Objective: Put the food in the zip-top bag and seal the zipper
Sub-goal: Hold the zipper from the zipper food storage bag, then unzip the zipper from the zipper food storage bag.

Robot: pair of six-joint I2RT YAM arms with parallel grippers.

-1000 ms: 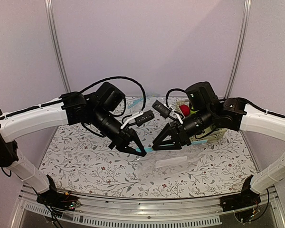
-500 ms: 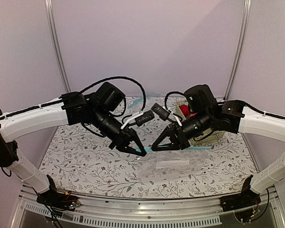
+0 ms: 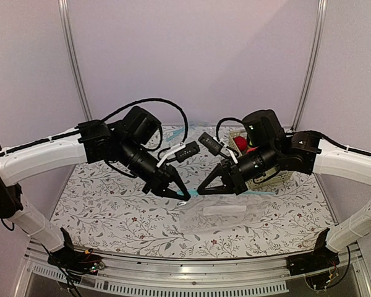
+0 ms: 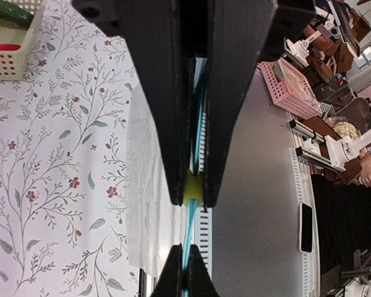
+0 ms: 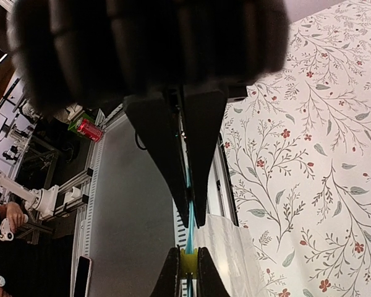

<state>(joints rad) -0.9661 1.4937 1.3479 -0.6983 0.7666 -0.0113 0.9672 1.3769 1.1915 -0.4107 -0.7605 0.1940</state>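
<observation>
Red can (image 5: 89,130) on a grey bench past the table edge: label too small to read. Dark phone (image 4: 306,227) flat on the same bench, screen off. No lettering I can make out on the arms or the bag.

Table (image 3: 99,204): white cover printed with grey-green sprigs and small red flowers, metal rail along the near edge. Behind it a pale lilac wall (image 3: 191,55), with an aluminium post (image 3: 71,55) rising on each side. Beyond the enclosure there is workshop clutter, among it a pink basket (image 4: 290,83).

Left tool (image 3: 187,198): fingers together, clamped on the zipper (image 3: 193,193) at its left end. The wrist view shows the blue strip pinched between the black fingers, beside the yellow slider held in the right tool's fingers.

Right tool (image 3: 201,192): fingers together on the same strip, just beside the left tool, tips nearly meeting. The strip runs on rightward under the right arm.

Bag (image 3: 226,213): clear, crinkled, hanging from the held strip above mid-table, its lower part near or on the cover; I cannot tell which. Contents cannot be made out through the glare.

Red fruit (image 3: 241,144): in a white basket (image 3: 279,177) at the far right of the table, behind the right arm, apart from the bag. Something green lies beside it in the basket.
</observation>
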